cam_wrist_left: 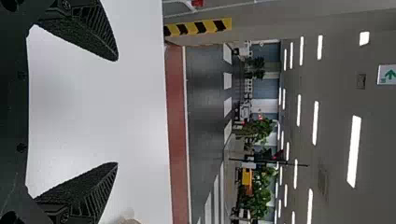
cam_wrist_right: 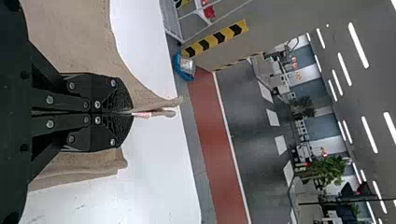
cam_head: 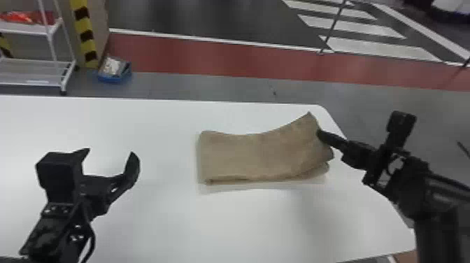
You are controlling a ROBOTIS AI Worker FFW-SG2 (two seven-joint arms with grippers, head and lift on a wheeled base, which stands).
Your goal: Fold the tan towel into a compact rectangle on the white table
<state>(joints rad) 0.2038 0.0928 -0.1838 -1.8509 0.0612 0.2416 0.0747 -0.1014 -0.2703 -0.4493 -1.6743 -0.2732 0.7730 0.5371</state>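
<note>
Left of the layered tan fabric towel, I have my black two-fingered left gripper above the smooth white table, jaws spread wide apart. The towel lies on the table as a long folded strip with its right end raised, and at that end my matching black right gripper has its jaws clamped on the towel's edge.

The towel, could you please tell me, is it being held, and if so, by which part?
The right gripper holds the towel by its right-hand edge, near the far corner.
</note>
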